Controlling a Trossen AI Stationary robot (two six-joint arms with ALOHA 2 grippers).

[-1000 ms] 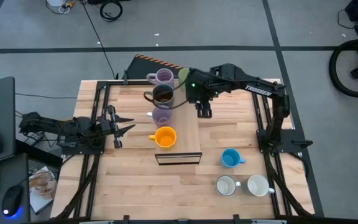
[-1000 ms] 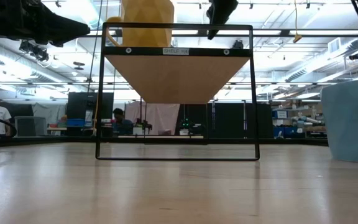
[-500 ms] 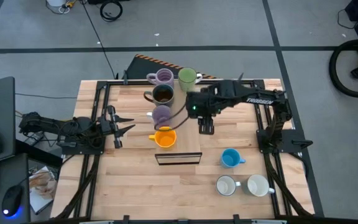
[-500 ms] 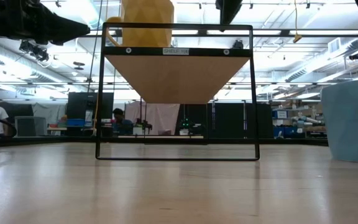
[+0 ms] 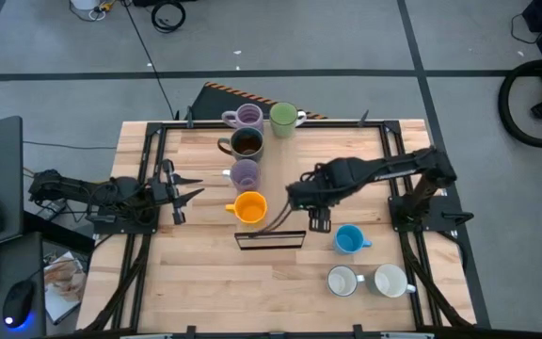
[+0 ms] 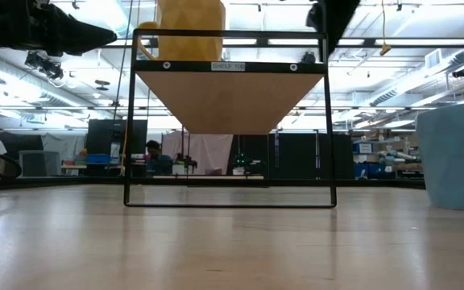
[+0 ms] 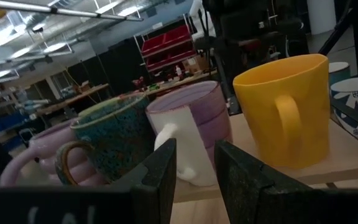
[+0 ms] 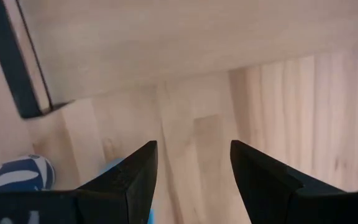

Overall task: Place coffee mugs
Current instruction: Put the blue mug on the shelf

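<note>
right tool released, empty, over shelf edge | blue mug just beside it on surface | left tool released, parked | risk: descending fingers clip mug rim, tipping it

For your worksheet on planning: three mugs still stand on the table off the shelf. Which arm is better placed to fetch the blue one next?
Probably the right. The right gripper, fingers open and empty, hovers just beside the blue mug. The left gripper waits at the table's far left edge, with the shelf between.
</note>
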